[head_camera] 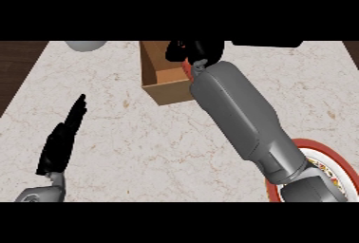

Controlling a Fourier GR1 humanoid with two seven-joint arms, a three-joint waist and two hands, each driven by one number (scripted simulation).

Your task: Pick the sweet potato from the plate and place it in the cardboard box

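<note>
The open cardboard box [165, 84] stands at the counter's far middle. My right forearm stretches from the lower right up over it, and my right hand [195, 50] hangs above the box's right wall with its fingers curled. A reddish-orange bit of the sweet potato [187, 67] shows under that hand; the hand and wrist hide the remainder. The plate [338, 160], white with a red rim, lies at the lower right, partly under my forearm. My left hand [61, 138] rests open at the left, fingers straight and pointing away.
A grey rounded object [85, 45] sits at the far left edge of the view. A black shape [268, 43] lies at the far right. Dark wood [15, 71] borders the marble counter on the left.
</note>
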